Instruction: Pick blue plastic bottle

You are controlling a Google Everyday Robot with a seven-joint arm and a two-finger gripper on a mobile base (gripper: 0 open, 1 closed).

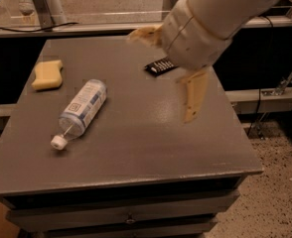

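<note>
The blue plastic bottle is clear with a pale label bearing a square code mark. It lies on its side on the left half of the grey table, with its white cap pointing to the front left. My gripper hangs over the table's right middle, well to the right of the bottle and apart from it. It is open and empty. One tan finger points down and the other points left.
A yellow sponge lies at the table's left, behind the bottle. A small black packet lies at the back middle, partly hidden by my gripper. A drawer front sits below the table's front edge. Speckled floor is to the right.
</note>
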